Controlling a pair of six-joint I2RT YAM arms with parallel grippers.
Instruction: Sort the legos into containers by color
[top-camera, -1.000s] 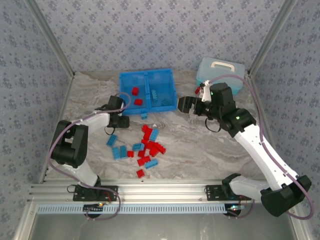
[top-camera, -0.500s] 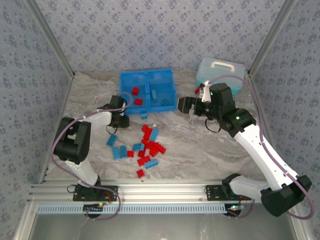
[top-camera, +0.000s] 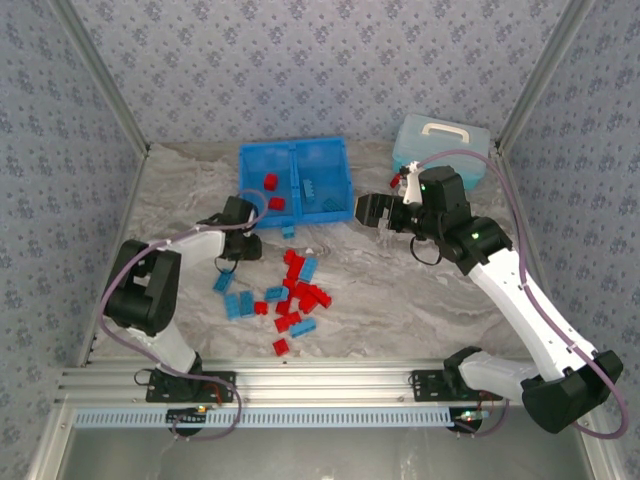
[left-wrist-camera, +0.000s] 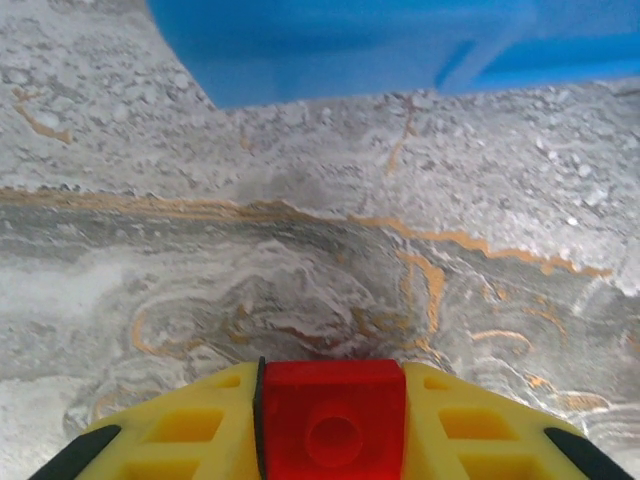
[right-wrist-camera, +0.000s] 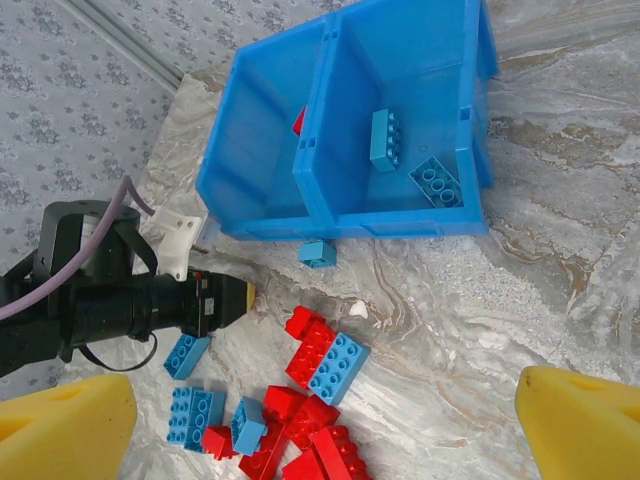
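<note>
While it's reaching low over the marble table (left-wrist-camera: 200, 250), left gripper (top-camera: 247, 243): pinching a red lego (left-wrist-camera: 332, 412) between its yellow pads (left-wrist-camera: 190, 440), brick sitting right at the fingertips
right gripper (top-camera: 363, 210): hanging in the air with its yellow fingers (right-wrist-camera: 60, 430) spread wide
tray (right-wrist-camera: 350, 215): sitting just ahead of the left gripper, bare marble showing between; its front corner is lying just beside the right gripper
left compartment (right-wrist-camera: 255, 150): holding two red bricks (top-camera: 270, 182)
right compartment (right-wrist-camera: 420, 70): holding two blue bricks (right-wrist-camera: 385, 140)
loose legos (top-camera: 295, 295): red and blue ones lying mixed in a heap between the two grippers, off to the side nearer the arm bases
stray blue brick (right-wrist-camera: 318, 253): lying just beside the tray's front wall, just past the left gripper's tip
pale blue case (top-camera: 440, 145): sitting behind the right gripper
</note>
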